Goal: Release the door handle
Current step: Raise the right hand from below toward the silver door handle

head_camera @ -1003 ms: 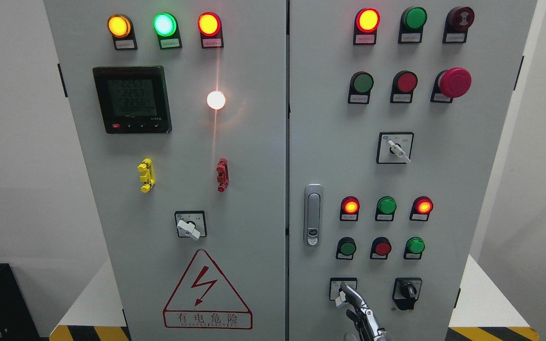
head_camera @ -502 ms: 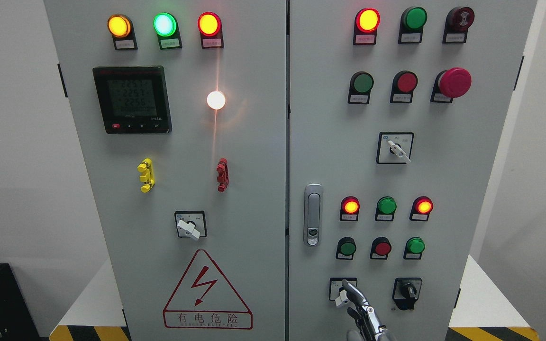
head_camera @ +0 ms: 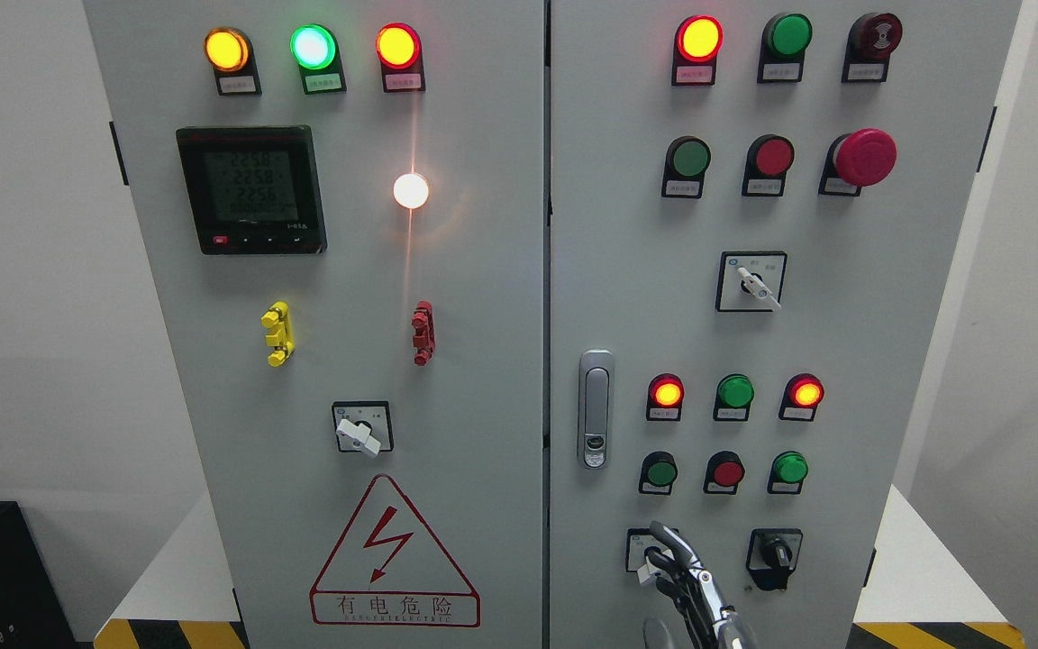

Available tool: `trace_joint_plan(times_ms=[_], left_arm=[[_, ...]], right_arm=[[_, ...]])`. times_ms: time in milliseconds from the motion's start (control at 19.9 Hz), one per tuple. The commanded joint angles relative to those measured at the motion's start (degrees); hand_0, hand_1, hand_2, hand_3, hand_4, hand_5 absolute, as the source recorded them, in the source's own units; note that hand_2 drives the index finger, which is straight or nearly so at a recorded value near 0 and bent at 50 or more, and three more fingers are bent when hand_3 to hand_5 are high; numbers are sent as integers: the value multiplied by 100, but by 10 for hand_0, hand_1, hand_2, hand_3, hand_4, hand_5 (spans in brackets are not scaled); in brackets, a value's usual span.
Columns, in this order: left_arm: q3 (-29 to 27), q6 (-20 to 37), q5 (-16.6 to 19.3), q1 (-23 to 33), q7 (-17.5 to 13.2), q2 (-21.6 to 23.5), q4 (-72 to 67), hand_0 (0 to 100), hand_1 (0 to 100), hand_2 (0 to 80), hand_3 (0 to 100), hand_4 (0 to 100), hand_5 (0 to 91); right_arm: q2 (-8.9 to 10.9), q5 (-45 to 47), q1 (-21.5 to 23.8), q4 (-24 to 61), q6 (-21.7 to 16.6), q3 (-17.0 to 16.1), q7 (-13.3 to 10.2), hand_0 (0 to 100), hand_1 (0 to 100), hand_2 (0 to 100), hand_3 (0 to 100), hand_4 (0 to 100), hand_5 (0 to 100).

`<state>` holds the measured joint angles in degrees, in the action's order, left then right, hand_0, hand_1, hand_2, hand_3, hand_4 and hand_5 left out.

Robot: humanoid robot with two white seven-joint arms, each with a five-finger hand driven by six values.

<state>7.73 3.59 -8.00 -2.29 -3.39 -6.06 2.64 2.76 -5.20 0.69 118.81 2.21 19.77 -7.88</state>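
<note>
Reaching hand, perhaps right, below handle.

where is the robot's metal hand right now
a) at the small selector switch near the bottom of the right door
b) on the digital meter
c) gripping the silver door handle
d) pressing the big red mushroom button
a: the metal hand sits at the small white-knobbed selector switch, well below the silver door handle, which nothing touches.

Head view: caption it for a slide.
Right hand low in front of the cabinet, below and clear of the door handle.
</note>
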Motion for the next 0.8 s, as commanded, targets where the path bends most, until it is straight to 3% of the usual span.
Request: trace_joint_plan(times_ms=[0,100,251,401,552,752], left_arm=[[0,1,0,0,-3,0,0,120,556,0,0,0,0],[0,1,0,0,-3,0,0,120,556,0,0,0,0],[0,1,0,0,-3,0,0,120,556,0,0,0,0],[0,1,0,0,-3,0,0,120,556,0,0,0,0],[0,1,0,0,-3,0,0,120,556,0,0,0,0],[0,1,0,0,-3,0,0,120,556,0,0,0,0]], right_arm=[[-12,-551,-7,2,42,-61,6,413,290,0,636,731,770],[-12,-824,-33,10,33,-61,6,440,290,0,794,865,893],[-29,-1245,-121,-7,51,-61,-3,452,310,0,865,931,991],[-38,-1764,-121,-33,51,-52,-12,442,342,0,938,1000,1000],[-56,-2195,-200,-77,51,-52,-12,437,354,0,997,1000,1000],[-82,-2687,-358,-148,69,-69,-12,424,353,0,1000,1000,1000]])
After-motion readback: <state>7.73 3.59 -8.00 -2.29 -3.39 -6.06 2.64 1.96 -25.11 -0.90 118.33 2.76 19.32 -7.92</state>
